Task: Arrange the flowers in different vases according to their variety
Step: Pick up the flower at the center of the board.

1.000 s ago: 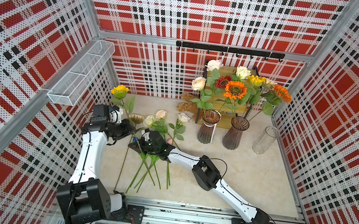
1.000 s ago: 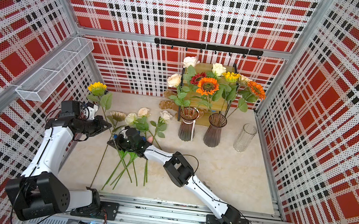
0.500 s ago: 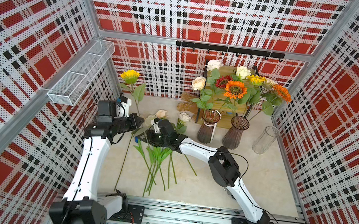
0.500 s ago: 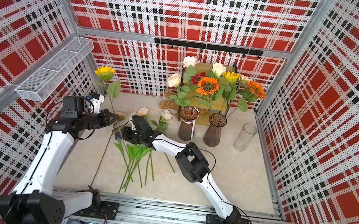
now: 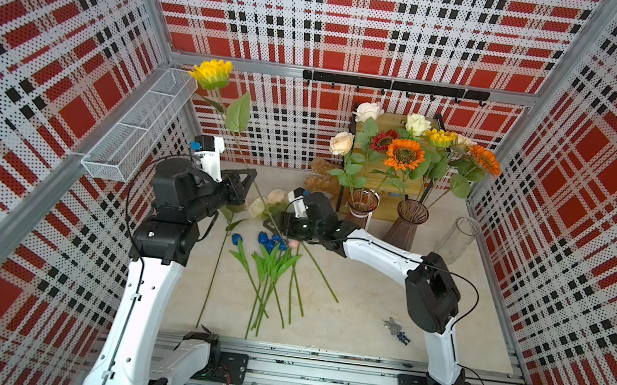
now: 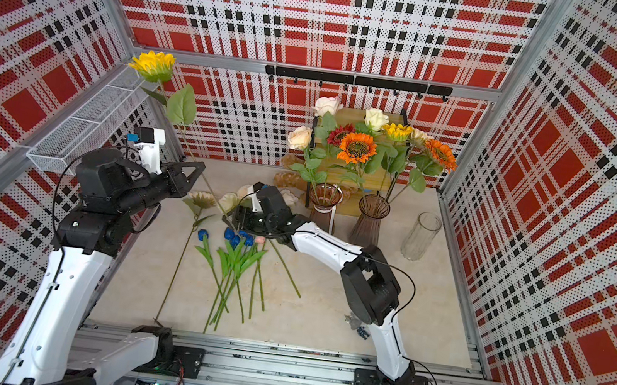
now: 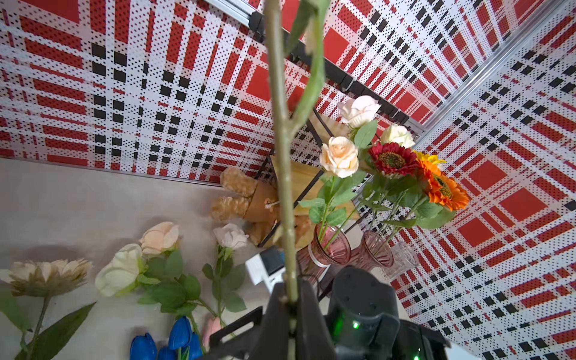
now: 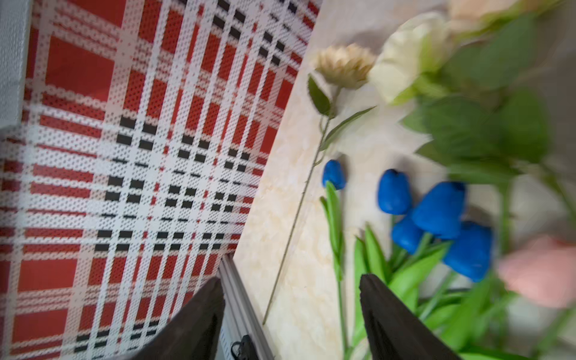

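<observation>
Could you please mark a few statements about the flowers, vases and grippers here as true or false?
1. The clear vase is filled. False: it stands empty.
2. The blue tulips lie on the table. True.
3. The right gripper grips a blue tulip. False: it is open and holds nothing.
4. The left gripper is shut on the stem of the yellow sunflower. True.

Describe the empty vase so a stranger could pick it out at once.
Find the small wooden stand against the back wall. In the row of three standing before it, the clear vase is the end one, nearest the side wall on the right arm's side. Unlike the two ribbed purple-brown vases beside it, it is a see-through cylinder with no flowers in it.
</observation>
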Controlling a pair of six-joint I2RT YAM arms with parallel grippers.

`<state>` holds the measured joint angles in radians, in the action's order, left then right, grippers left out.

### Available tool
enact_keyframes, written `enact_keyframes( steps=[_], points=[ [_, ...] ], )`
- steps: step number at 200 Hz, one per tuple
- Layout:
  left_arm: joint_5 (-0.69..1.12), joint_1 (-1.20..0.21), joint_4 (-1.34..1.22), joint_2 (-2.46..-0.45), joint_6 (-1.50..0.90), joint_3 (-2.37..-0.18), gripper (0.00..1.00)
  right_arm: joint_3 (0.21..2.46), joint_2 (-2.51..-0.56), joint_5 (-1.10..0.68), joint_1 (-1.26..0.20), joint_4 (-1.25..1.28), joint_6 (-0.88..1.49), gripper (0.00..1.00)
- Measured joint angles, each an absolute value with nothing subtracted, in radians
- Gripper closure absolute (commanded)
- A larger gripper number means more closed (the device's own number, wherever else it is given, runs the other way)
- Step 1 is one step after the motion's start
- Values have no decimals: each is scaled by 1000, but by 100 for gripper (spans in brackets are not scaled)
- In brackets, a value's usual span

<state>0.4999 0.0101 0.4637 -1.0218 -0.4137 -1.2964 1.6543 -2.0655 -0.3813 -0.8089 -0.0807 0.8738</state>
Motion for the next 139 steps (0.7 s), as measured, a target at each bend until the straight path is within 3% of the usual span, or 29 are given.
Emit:
enact_keyframes(
  steps=[48, 139],
  points=[
    [520, 19, 465, -1021, -397, -1238, 100, 1618, -1956, -408, -680, -152, 752, 25],
    [591, 8, 415, -1101, -400, -1122, 100, 1611, -1823, -619, -766, -104, 618, 35]
  ],
)
